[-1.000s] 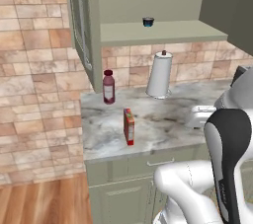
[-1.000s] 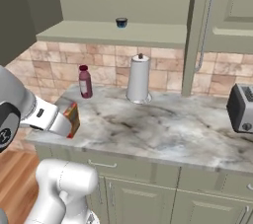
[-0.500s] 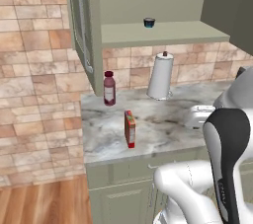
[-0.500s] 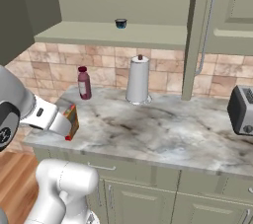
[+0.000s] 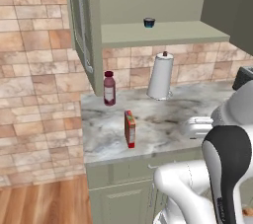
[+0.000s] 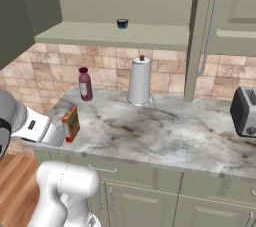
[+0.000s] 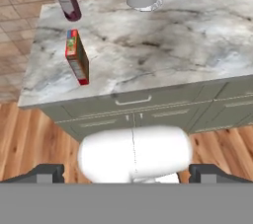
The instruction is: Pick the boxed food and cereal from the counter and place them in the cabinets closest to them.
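Box (image 5: 130, 129) upright near worktop (image 5: 163, 119) front edge: likely light, stiff cardboard; grip broad faces mid-height. Tool (image 7: 126, 173) spread open, empty.

Boxed food (image 5: 130, 129) (image 6: 70, 124) (image 7: 77, 56): slim orange-red carton, green and yellow print on its face, standing upright on the marble bench (image 5: 168, 114) near the front edge, toward the left end. Nothing touching it.

Cabinets (image 5: 163, 33): olive-green wall units above the bench. The one over the box has its door (image 5: 84, 25) swung open, long grey bar handle (image 5: 85, 30) on it, plain green shelf (image 6: 120, 35) exposed. I can't pick out a cereal box.
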